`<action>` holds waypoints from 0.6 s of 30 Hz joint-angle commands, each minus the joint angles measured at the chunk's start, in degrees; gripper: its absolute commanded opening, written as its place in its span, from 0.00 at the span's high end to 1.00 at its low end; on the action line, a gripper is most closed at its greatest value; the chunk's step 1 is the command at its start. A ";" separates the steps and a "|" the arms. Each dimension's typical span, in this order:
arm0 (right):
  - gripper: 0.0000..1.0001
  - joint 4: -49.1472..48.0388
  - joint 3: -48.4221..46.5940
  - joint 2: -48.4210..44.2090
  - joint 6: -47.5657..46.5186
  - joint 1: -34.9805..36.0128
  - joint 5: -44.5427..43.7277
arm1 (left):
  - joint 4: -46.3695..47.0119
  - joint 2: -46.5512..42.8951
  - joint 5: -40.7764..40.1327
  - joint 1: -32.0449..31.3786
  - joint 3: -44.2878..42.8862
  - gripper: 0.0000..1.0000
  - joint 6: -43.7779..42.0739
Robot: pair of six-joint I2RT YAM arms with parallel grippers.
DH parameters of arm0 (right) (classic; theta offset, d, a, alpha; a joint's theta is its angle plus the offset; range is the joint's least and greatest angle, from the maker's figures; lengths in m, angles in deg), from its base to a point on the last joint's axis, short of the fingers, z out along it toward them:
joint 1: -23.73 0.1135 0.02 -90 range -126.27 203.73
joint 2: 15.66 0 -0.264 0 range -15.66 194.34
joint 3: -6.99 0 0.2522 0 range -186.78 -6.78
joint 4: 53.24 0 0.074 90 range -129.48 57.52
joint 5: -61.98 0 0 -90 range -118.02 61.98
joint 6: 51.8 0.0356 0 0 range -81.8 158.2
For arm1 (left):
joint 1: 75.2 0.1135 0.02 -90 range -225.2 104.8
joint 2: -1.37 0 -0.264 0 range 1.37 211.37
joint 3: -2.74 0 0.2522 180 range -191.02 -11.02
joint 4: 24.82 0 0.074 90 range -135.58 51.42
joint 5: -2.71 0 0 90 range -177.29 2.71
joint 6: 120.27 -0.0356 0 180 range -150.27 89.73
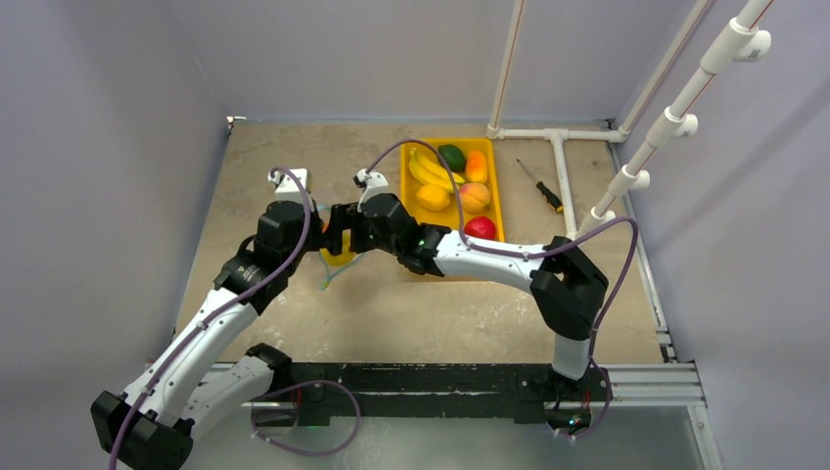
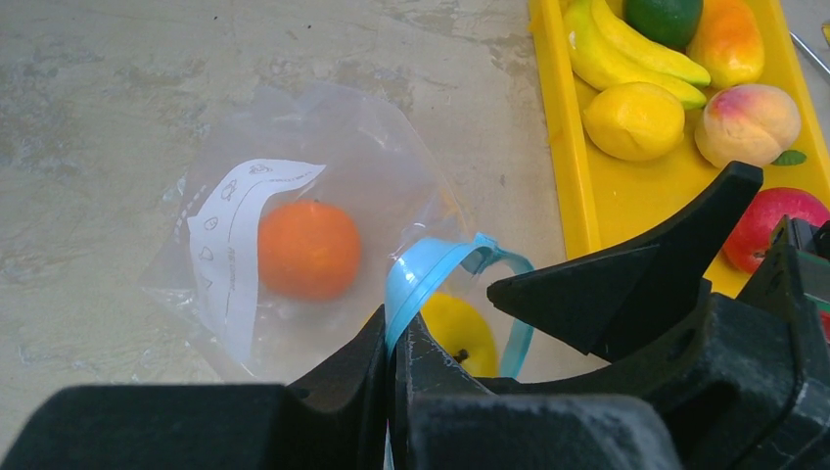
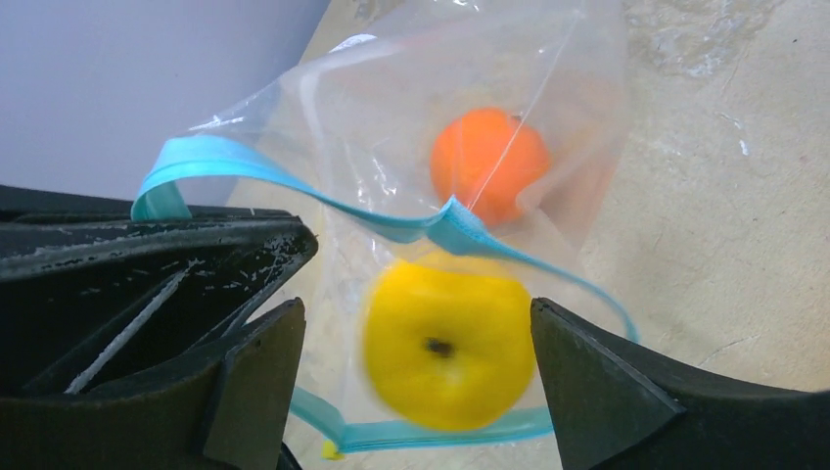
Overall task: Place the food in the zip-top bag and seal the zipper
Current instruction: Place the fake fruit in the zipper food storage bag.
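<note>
Left hand [image 2: 393,338]: closed. We see its fingers pinched on the zipper [image 2: 421,279], gripping one side of the teal-blue strip at the lower middle of the left wrist view.
Right hand [image 3: 416,308]: open. Its two fingers stand wide on either side of the loose apple [image 3: 445,357], with a gap on each side, and it grips nothing.
Loose apple: yellow and blurred, low in the centre of the right wrist view. We see it inside the loop that the strip makes at the bag's mouth.
Zipper: unsealed, its two runs pulled apart into an open loop.
Zip-top bag [image 2: 372,157]: clear and floppy, lying on the bench [image 1: 391,304] left of the tray, with a white printed panel on its left part in the left wrist view.
Orange [image 2: 308,250]: inside the bag, further in than the loose apple.
Tray [image 2: 563,147]: yellow, at the upper right of the left wrist view, just beside the bag.
In the tray: bananas [image 2: 626,49], avocado [image 2: 666,18] and mango [image 2: 726,39] at the far end. The tray lemon [image 2: 636,120] and peach [image 2: 749,122] lie in the middle. The apple [image 2: 773,220] is nearest, partly hidden behind the right hand.
Screwdriver [image 1: 541,186]: on the bench right of the tray in the top view, near the white pipes [image 1: 563,147].
</note>
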 commanded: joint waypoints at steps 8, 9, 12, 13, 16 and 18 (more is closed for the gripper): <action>0.06 -2.22 -1.47 -2.03 4.18 0.37 -2.93 | 2.37 0.14 0.57 0.55 -0.34 1.00 -0.59; 0.06 -1.75 -1.38 -2.31 4.29 0.37 -3.15 | 2.35 0.22 0.65 0.55 -0.38 1.00 -0.60; 0.06 -0.16 -1.08 -3.13 4.45 0.39 -3.41 | 2.35 0.47 0.96 0.64 -0.47 1.00 -0.59; 0.06 0.31 -0.90 -3.51 4.45 0.37 -3.27 | 2.35 0.45 1.01 0.64 -0.45 1.00 -0.56; 0.06 1.59 -0.10 -4.72 3.76 0.32 -3.17 | 2.41 0.58 1.01 0.73 -0.45 1.00 -0.54; 0.07 2.09 0.40 -5.76 3.23 0.29 -3.57 | 2.44 0.67 1.09 0.73 -0.42 1.00 -0.52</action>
